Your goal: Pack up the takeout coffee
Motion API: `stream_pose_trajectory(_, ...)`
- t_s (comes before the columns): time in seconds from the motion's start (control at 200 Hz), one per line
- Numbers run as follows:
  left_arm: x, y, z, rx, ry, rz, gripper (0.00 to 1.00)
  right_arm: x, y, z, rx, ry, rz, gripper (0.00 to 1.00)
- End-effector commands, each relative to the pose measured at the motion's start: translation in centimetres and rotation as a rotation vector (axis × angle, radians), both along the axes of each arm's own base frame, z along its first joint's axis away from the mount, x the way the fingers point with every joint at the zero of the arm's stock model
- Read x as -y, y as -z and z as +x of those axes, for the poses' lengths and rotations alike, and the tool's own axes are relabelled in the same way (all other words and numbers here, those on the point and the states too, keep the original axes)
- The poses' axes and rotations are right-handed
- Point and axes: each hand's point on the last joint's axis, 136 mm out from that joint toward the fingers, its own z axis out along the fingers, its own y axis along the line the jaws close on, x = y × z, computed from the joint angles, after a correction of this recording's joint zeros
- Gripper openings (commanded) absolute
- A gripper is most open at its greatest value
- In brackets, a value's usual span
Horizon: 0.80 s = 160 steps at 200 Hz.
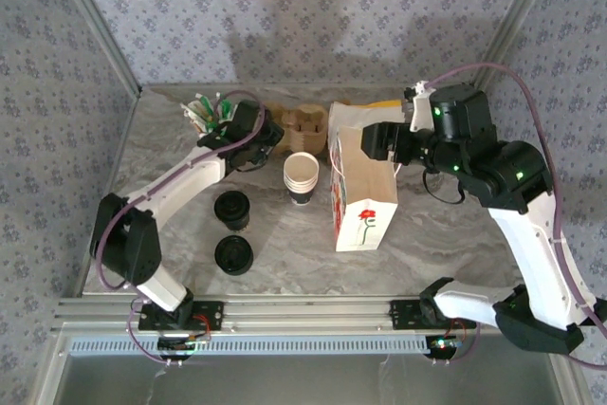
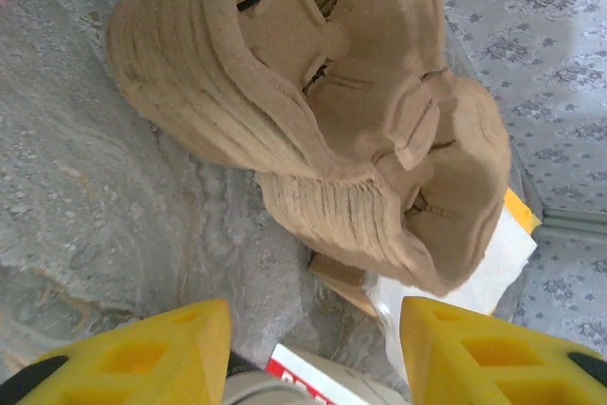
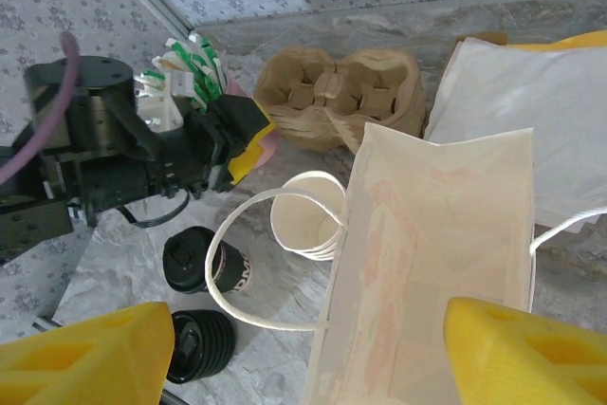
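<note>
The takeout coffee point(image 1: 232, 208) point(image 3: 194, 263) stands upright on the marble table, a dark cup with a round black lid, left of the white paper bag point(image 1: 362, 198) point(image 3: 436, 263). The bag stands open with its white loop handle hanging towards the coffee. My right gripper point(image 1: 377, 144) point(image 3: 308, 358) hovers over the bag's mouth, open, its yellow fingers point(image 3: 85, 358) wide apart with nothing held. My left gripper point(image 1: 270, 135) point(image 2: 313, 348) is at the back of the table, open and empty, its tips just short of a stack of brown cardboard cup carriers point(image 2: 322, 111) point(image 1: 299, 120).
A stack of lidless white cups point(image 1: 301, 177) point(image 3: 305, 225) stands between the coffee and the bag. A stack of black lids point(image 1: 233, 255) point(image 3: 201, 348) sits nearer the front. Green-and-white sticks point(image 1: 204, 111) stand at the back left. White napkins point(image 3: 531, 101) lie behind the bag.
</note>
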Motion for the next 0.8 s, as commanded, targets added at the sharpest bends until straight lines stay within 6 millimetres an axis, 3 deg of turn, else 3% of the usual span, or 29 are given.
stream_pose_trajectory(0.0,0.5,-1.9,2.3,0.053,-0.058,-0.065,0.50,-0.1,-1.0,0.2,0.033,-0.002,0.059,0.77)
stream_pose_trajectory(0.37,0.5,-1.5,5.0,0.057,-0.105,-0.120,0.46,0.5,-0.5,0.8,0.026,0.015,0.107,0.77)
stream_pose_trajectory(0.795,0.6,0.2,6.1,0.012,-0.110,-0.133,0.45,0.9,-0.1,1.4,0.016,0.033,0.131,0.77)
